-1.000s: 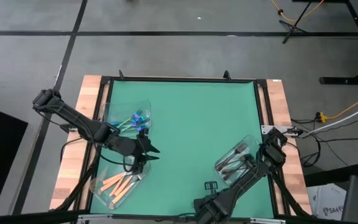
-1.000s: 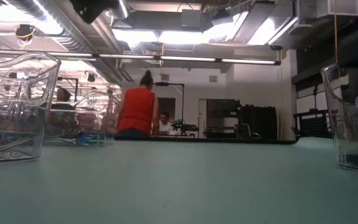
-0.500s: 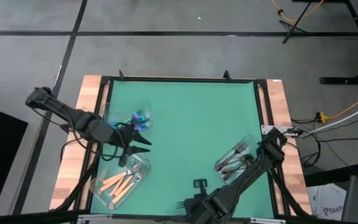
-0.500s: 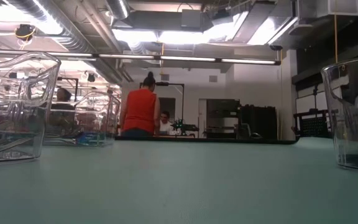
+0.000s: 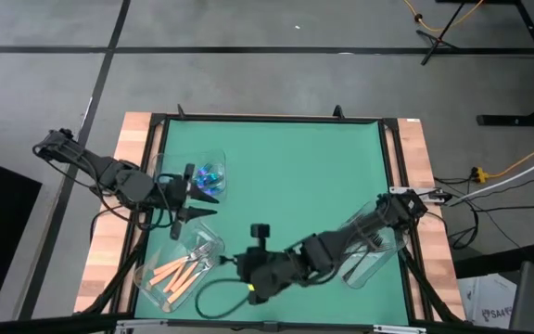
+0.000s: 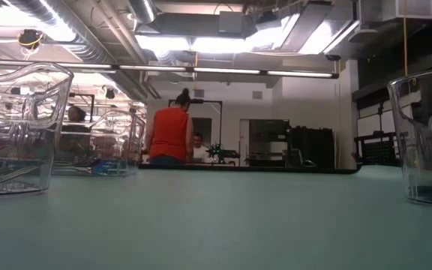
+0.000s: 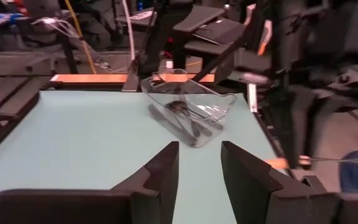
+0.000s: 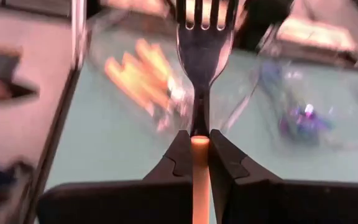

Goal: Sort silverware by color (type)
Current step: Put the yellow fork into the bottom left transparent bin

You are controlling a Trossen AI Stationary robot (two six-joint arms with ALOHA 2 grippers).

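Three clear plastic trays sit on the green surface (image 5: 286,167). The tray of orange-handled forks (image 5: 180,271) lies near the front left, the tray of blue-teal forks (image 5: 207,176) just behind it, and the tray of dark forks (image 5: 371,243) over on the right, partly covered from above by the right arm.

The right end effector (image 5: 239,264) reaches across the front of the surface to just beside the orange tray. In its wrist view the right end effector (image 8: 193,149) is clamped on an orange-handled fork (image 8: 199,74), the silver tines pointing away and cut off at the picture's edge. The orange forks and the blue-teal ones beyond it are only blurred patches of colour there. From above the held fork is too small to make out.

The left end effector (image 5: 191,193) hangs between the blue-teal tray and the orange tray, its fingers (image 7: 160,171) parted with nothing between them. Its wrist camera looks across to the far tray of dark forks (image 7: 188,115), whose contents overlap (I cannot count them).

At surface height only the curved clear walls of the trays show at either edge; neither arm appears. A person in a red top (image 6: 170,135) stands in the room behind.
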